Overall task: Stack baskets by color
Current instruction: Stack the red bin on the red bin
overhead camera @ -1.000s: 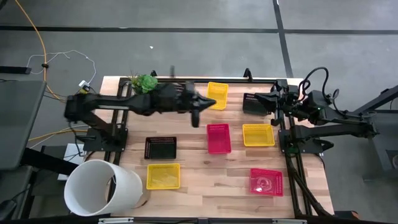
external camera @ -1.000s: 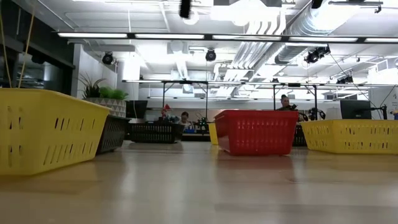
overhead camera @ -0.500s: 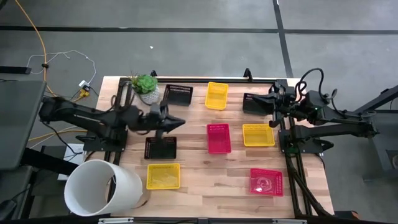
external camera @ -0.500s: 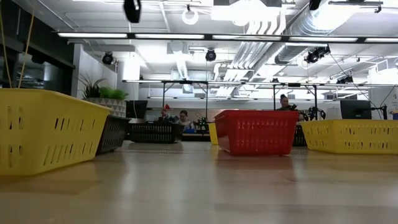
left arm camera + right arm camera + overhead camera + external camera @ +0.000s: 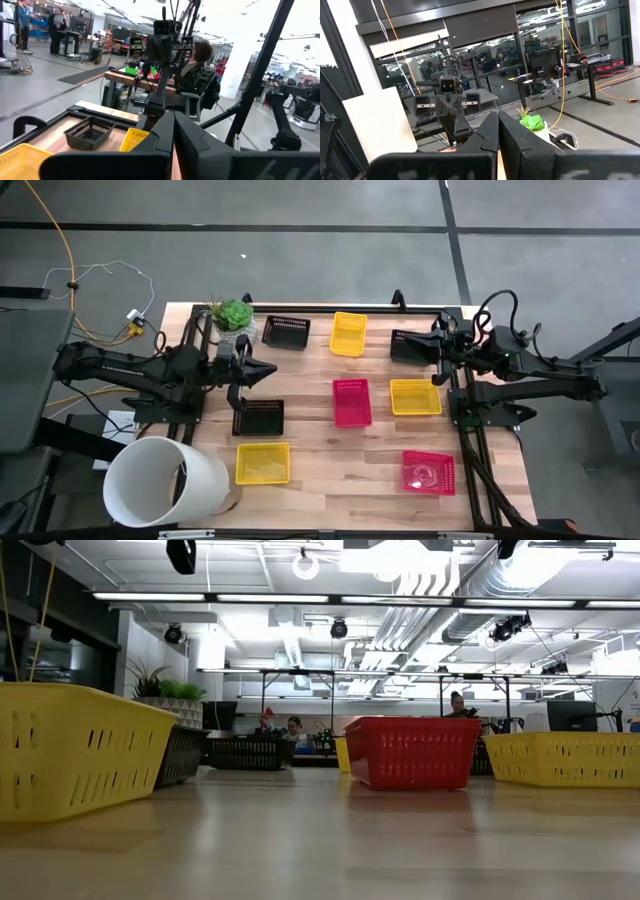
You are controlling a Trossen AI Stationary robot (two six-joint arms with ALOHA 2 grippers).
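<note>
Baskets are sitting scattered on the wooden table (image 5: 320,480), none stacked in the high view. Black ones: one at upper centre-left (image 5: 286,331), one at centre-left (image 5: 259,417), and one at the upper right (image 5: 407,345), partly hidden under the right arm. Yellow ones: upper centre (image 5: 349,333), right of centre (image 5: 415,396), and lower left (image 5: 263,462). Pinkish-red ones: centre (image 5: 351,401), and lower right (image 5: 429,472). That lower-right one is showing a pale curved mark inside; cannot tell what it is. All others are looking empty.

Left gripper (image 5: 268,370) is hovering at centre-left, just above the centre-left black basket in the frame and holding nothing; fingers are pressed together, as the left wrist view (image 5: 173,131) is showing. Right gripper (image 5: 412,336) is resting at the upper right over the black basket there, fingers also together (image 5: 497,131), gripping nothing.

Large white cylinder (image 5: 165,482) is standing upright at the lower-left corner, just beside the lower-left yellow basket. Small potted plant (image 5: 232,315) is standing at the upper left, next to the upper black basket.

Low view: yellow basket is filling the left edge (image 5: 75,745), red one at centre (image 5: 412,751), another yellow at right (image 5: 570,758), black ones behind.
</note>
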